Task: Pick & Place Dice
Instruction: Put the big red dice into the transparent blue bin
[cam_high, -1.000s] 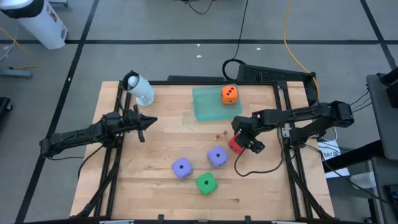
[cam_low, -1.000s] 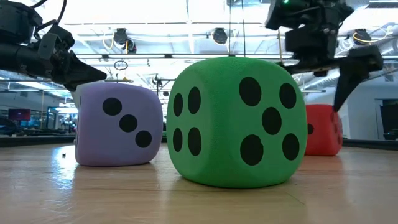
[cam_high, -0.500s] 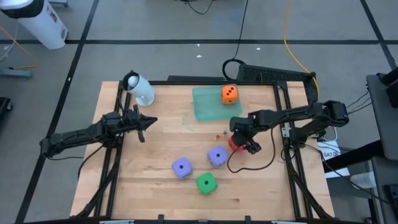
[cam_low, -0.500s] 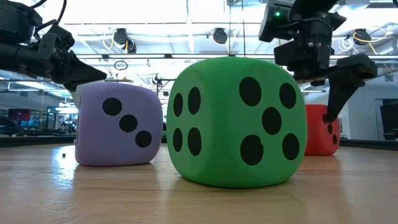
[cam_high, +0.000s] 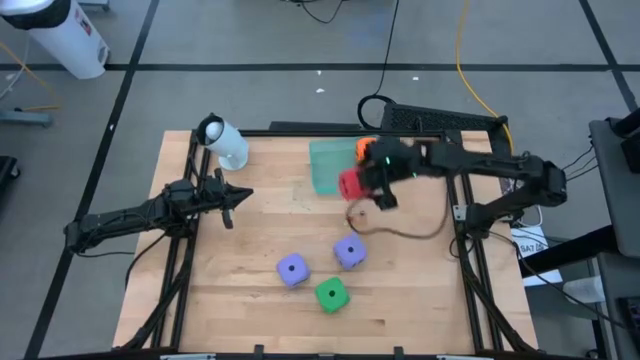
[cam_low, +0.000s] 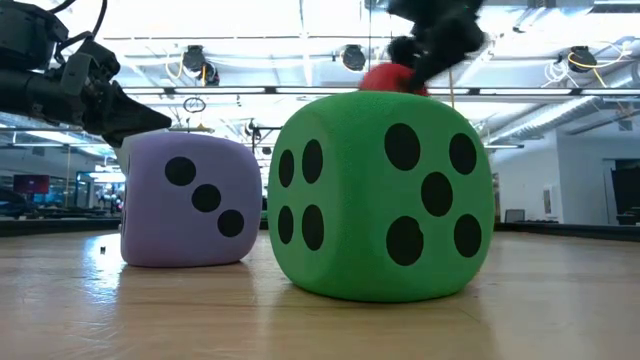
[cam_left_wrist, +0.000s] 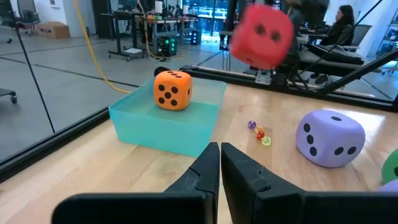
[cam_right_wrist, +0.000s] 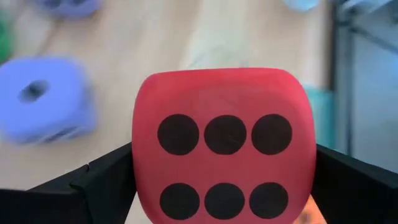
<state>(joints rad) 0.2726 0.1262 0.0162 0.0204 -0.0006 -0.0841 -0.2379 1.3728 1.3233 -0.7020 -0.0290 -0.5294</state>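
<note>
While airborne nr green tray (cam_high: 328, 165), red die (cam_high: 350, 184) clamped btwn right pincer (cam_high: 366, 184) fingers

Right gripper (cam_high: 362, 184) moved from table beside purple die (cam_high: 349, 251) up and across to near edge of green tray (cam_high: 325, 170). Red die (cam_high: 350, 184) lifted off table, now clamped between fingers, airborne just beside tray. In low view, red die (cam_low: 392, 78) risen above green die (cam_low: 380, 195).
</note>
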